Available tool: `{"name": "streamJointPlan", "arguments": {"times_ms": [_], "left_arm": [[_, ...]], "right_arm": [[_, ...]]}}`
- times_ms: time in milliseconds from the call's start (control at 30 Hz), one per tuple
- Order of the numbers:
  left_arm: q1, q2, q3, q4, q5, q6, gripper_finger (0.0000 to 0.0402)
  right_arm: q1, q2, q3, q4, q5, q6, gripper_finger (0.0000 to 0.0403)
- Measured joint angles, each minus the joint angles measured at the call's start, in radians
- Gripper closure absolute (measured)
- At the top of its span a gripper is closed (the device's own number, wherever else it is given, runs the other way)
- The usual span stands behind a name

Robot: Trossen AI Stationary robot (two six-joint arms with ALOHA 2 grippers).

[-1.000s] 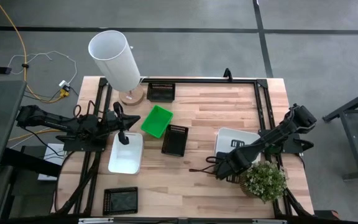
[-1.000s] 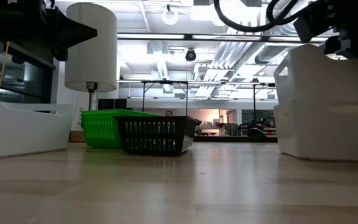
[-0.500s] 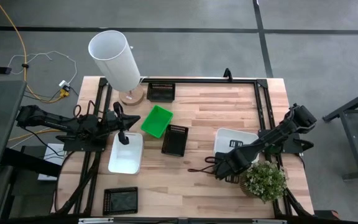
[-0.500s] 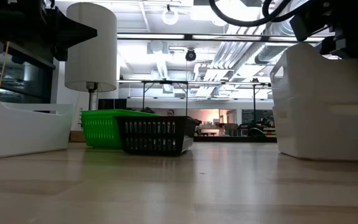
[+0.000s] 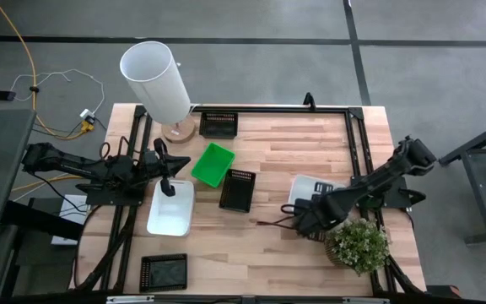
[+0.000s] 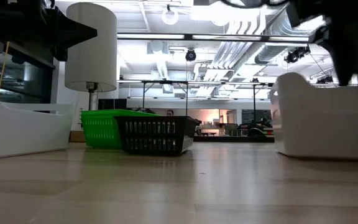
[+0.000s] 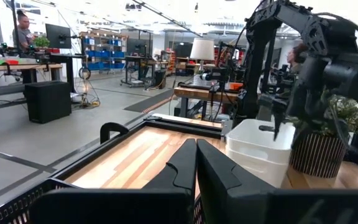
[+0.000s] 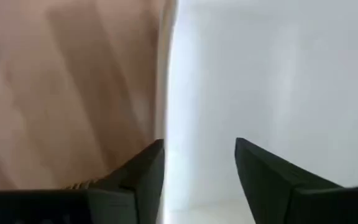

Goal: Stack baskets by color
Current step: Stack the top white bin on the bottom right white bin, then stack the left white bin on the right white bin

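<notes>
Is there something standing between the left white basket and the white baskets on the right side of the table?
Yes. A black basket sits on the table between the left white basket and the white baskets under the right gripper.

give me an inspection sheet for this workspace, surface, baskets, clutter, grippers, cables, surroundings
Surface: wooden table, framed by black rails.
Job's things: green basket; black baskets at; white baskets at and.
Clutter: white cylinder; potted plant.
Grippers: left gripper shut, over the left white basket; right gripper open, straddling the right white basket's wall.
Cables: yellow cable on the floor.
Surroundings: workshop benches and a person in the left wrist view.
</notes>
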Motion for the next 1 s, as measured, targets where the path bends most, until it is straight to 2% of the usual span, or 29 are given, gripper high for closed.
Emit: {"name": "streamJointPlan", "arguments": {"times_ms": [133, 333, 500, 567, 700, 767, 833, 900, 1000], "left_arm": [[0.0, 0.0, 0.0, 0.0, 0.0, -0.001, 0.0401], [0.0, 0.0, 0.0, 0.0, 0.02, -0.001, 0.0401], [0.0, 0.0, 0.0, 0.0, 0.026, -0.015, 0.0401], [0.0, 0.0, 0.0, 0.0, 0.037, -0.016, 0.0401], [0.0, 0.0, 0.0, 0.0, 0.066, -0.017, 0.0401], [0.0, 0.0, 0.0, 0.0, 0.073, -0.025, 0.0401], [0.0, 0.0, 0.0, 0.0, 0.073, -0.025, 0.0401], [0.0, 0.0, 0.0, 0.0, 0.073, -0.025, 0.0401], [0.0, 0.0, 0.0, 0.0, 0.073, -0.022, 0.0401]], "right_arm": [[0.044, -0.069, 0.0, -0.008, 0.176, 0.062, 0.0213], [0.137, -0.151, 0.0, -0.056, 0.295, 0.214, 0.0212], [0.219, -0.187, -0.005, -0.057, 0.455, 0.312, 0.0219], [0.234, -0.215, -0.053, -0.013, 0.484, 0.341, 0.0226], [0.225, -0.307, -0.224, 0.149, 0.476, 0.336, 0.0242], [0.202, -0.371, -0.298, 0.259, 0.509, 0.278, 0.025], [0.167, -0.439, -0.364, 0.419, 0.569, 0.151, 0.0258], [0.119, -0.508, -0.442, 0.628, 0.615, -0.021, 0.0268], [0.021, -0.592, -0.592, 0.997, 0.6, -0.297, 0.0289]]}}
